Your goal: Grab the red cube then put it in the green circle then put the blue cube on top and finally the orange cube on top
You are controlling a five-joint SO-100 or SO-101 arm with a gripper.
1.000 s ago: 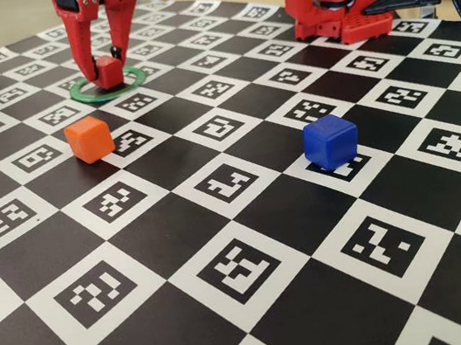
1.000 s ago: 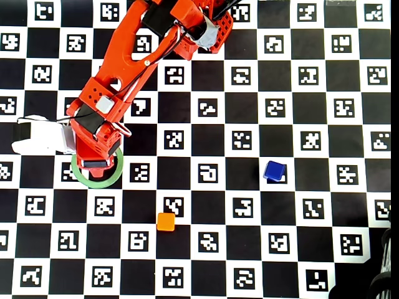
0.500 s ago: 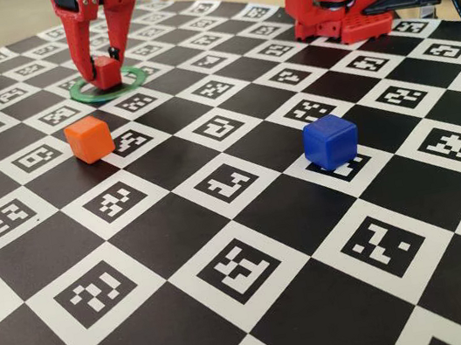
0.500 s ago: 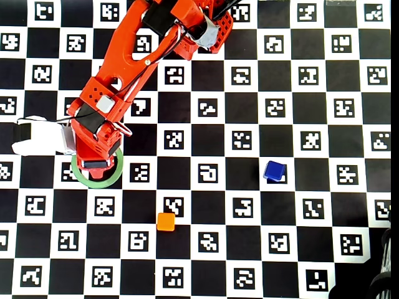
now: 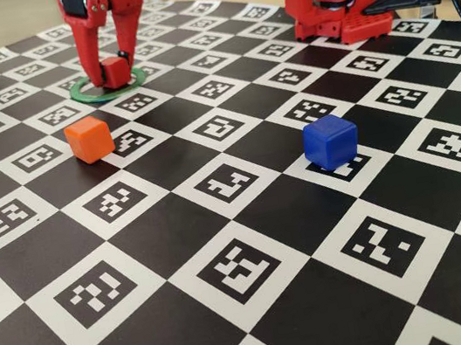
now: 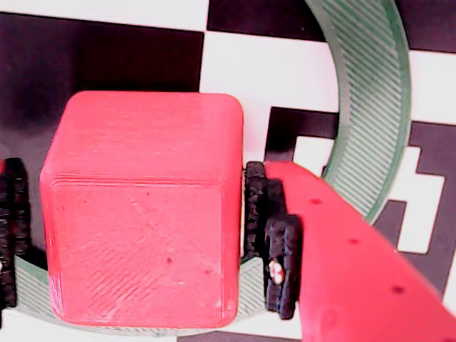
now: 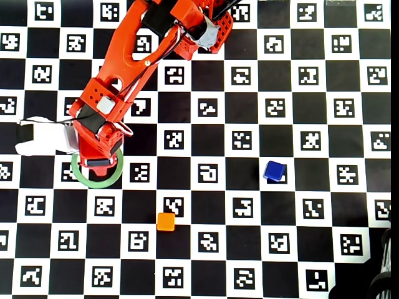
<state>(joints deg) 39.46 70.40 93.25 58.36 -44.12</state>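
Fixed view: small deep-red plastic cube (image 5: 114, 70) at upper left of the frame, inside the thin flat green ring (image 5: 85, 94), between the fingers of the red two-finger gripper (image 5: 112, 75); small bright orange plastic cube (image 5: 89, 139) below it at left, small royal-blue plastic cube (image 5: 330, 142) right of centre, both well apart on the black-and-white checkered marker board (image 5: 243, 250). Wrist view: red cube (image 6: 142, 214) fills the left half, black finger pads (image 6: 281, 263) at either side seemingly just off its faces, though contact cannot be told; green ring (image 6: 370, 107) curves at upper right. Overhead view: gripper (image 7: 100, 163) over the ring (image 7: 81, 178) at mid-left, cube hidden beneath; orange cube (image 7: 166, 222) lower centre, blue cube (image 7: 274, 170) at right.
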